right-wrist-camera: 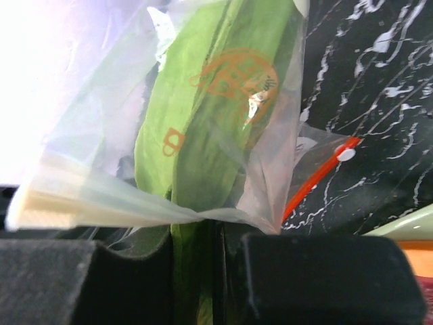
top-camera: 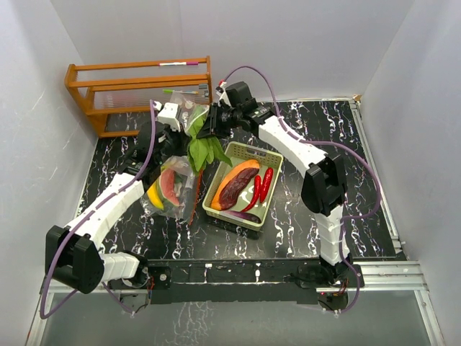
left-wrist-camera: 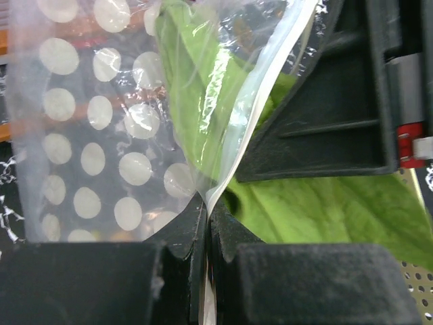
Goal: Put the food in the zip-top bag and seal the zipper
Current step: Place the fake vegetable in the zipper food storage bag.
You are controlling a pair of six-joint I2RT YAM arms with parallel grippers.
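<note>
Zip-top bag (top-camera: 180, 205) stands just left of basket (top-camera: 259, 149), thin slippery film, rim pinched tight in left gripper (left-wrist-camera: 206, 223); right gripper (right-wrist-camera: 203, 230) clamped on soft, light green leaf (top-camera: 203, 150) hanging in its mouth; best held by stem, bag by stiffer zipper strip.

3 plain white walls (top-camera: 288, 43) enclose a black white-veined tabletop (top-camera: 360, 180); an orange wooden rack (top-camera: 137, 90) stands at its far-left corner.

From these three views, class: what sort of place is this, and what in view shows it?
Probably a robot test cell: plain white walls box in a black marbled table, a left arm and right arm are bolted at its near edge, and the basket holds toy food.
</note>
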